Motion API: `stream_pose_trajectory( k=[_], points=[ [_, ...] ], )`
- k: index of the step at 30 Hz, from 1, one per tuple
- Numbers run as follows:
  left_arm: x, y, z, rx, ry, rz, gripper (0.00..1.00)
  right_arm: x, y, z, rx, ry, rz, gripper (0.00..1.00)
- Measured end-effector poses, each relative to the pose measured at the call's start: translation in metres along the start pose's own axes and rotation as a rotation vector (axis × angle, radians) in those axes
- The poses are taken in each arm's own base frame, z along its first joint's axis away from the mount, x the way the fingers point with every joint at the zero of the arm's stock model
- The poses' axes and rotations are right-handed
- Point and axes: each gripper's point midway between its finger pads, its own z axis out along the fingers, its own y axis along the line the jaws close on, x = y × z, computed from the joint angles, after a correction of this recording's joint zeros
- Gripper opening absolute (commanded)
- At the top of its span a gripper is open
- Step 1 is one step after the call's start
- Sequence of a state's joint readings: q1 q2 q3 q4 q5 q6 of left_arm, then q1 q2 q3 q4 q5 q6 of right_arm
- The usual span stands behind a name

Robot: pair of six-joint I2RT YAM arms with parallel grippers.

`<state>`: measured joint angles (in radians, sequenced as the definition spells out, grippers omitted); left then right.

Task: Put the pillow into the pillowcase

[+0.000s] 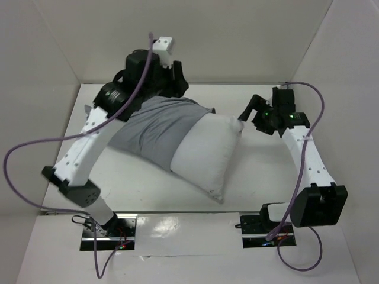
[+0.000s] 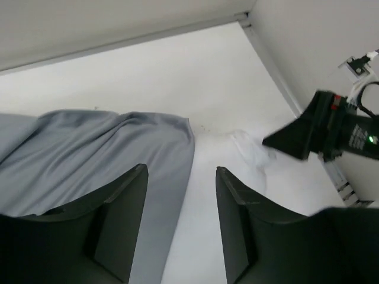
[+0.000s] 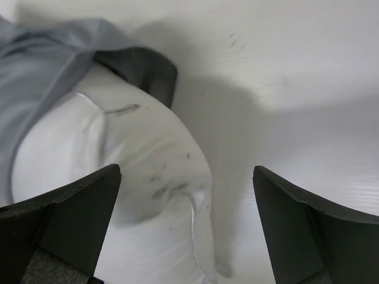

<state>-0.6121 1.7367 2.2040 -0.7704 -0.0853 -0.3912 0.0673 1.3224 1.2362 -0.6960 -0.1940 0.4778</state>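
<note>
The white pillow (image 1: 207, 155) lies slantwise mid-table, its far-left half inside the grey pillowcase (image 1: 155, 129). My left gripper (image 1: 177, 84) hovers over the pillowcase's far edge. In the left wrist view its jaws (image 2: 181, 168) stand open with nothing between them, above the grey cloth (image 2: 106, 148) and the bare table beside it. My right gripper (image 1: 250, 110) sits just right of the pillow's far-right corner. In the right wrist view it (image 3: 186, 171) is wide open above the exposed pillow (image 3: 136, 177), gripping nothing, and the pillowcase's rim (image 3: 53, 65) crosses the upper left.
White walls close in the table (image 1: 266, 171) at the back and on both sides. The right arm's black gripper (image 2: 308, 133) shows at the right of the left wrist view. Purple cables loop beside both arms.
</note>
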Motion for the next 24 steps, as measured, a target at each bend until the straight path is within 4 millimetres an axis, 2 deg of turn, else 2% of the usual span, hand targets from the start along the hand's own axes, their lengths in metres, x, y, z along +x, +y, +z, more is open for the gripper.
stream_pose_trajectory(
  k=[2,3,5,8,11,13,15,17,19,21,22,24],
  points=[
    [-0.003,-0.003,-0.041,-0.007,-0.043,0.007,0.71,-0.015,-0.015,-0.010,0.023,-0.061,0.038,1.00],
    [0.003,-0.003,-0.054,-0.014,-0.046,0.011,0.74,-0.018,-0.020,-0.017,0.021,-0.082,0.049,1.00],
    [0.025,0.000,-0.067,-0.045,-0.024,0.020,0.75,-0.017,-0.023,-0.030,0.000,-0.112,0.058,1.00],
    [0.082,0.004,-0.056,-0.108,0.080,0.048,0.76,0.004,-0.013,-0.036,-0.076,-0.079,0.028,1.00],
    [0.163,0.016,-0.028,-0.201,0.258,0.106,0.75,0.042,-0.009,-0.027,-0.123,0.020,0.000,1.00],
    [0.212,0.029,-0.018,-0.261,0.377,0.141,0.75,0.069,-0.012,-0.021,-0.138,0.090,-0.001,1.00],
    [0.239,0.042,-0.017,-0.315,0.443,0.158,0.73,0.094,-0.016,-0.017,-0.147,0.154,0.006,1.00],
    [0.244,0.046,-0.018,-0.342,0.448,0.159,0.70,0.111,-0.019,-0.015,-0.157,0.197,0.015,1.00],
    [0.239,0.048,-0.016,-0.363,0.422,0.152,0.61,0.123,-0.021,-0.013,-0.165,0.225,0.024,1.00],
    [0.236,0.049,-0.015,-0.376,0.403,0.146,0.47,0.132,-0.019,-0.011,-0.182,0.250,0.025,0.99],
    [0.235,0.050,-0.013,-0.386,0.395,0.141,0.25,0.136,-0.018,-0.011,-0.193,0.258,0.021,0.99],
    [0.235,0.051,-0.012,-0.395,0.389,0.137,0.05,0.139,-0.012,-0.010,-0.221,0.268,0.015,0.92]
  ],
)
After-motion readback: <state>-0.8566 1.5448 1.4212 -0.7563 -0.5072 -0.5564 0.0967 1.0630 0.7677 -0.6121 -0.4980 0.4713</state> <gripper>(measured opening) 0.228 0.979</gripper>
